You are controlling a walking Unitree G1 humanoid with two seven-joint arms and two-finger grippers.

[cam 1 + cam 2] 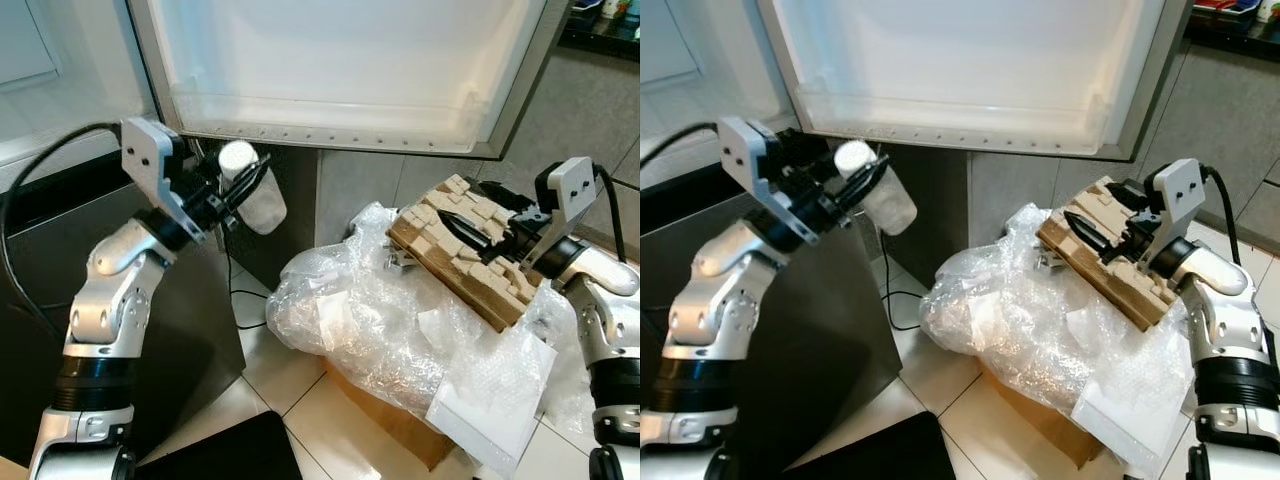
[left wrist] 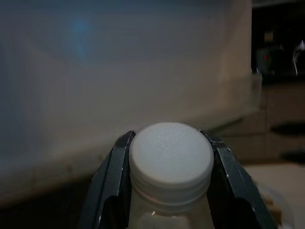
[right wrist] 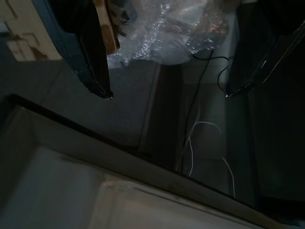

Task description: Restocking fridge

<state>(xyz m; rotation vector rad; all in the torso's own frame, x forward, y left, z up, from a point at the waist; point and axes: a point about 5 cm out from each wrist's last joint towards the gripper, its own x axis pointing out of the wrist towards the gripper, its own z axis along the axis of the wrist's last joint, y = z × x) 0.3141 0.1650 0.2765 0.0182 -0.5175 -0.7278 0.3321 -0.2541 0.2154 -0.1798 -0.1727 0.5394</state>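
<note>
My left gripper (image 1: pixel 243 182) is shut on the neck of a white plastic bottle (image 1: pixel 258 200) with a white cap (image 2: pixel 171 153). It holds the bottle tilted just below the open fridge door's lowest shelf (image 1: pixel 320 120). In the left wrist view the fingers (image 2: pixel 116 174) clamp just under the cap, facing the pale door. My right gripper (image 1: pixel 1105 210) stands open above a tan ridged packing block (image 1: pixel 470 262). Its fingertips (image 3: pixel 106 93) are wide apart with nothing between them.
The packing block rests on a heap of bubble wrap (image 1: pixel 370 320) over a cardboard box (image 1: pixel 395 425) on the tiled floor. A dark cabinet side (image 1: pixel 190 330) stands by my left arm. Thin cables (image 1: pixel 245 296) trail on the floor beside it.
</note>
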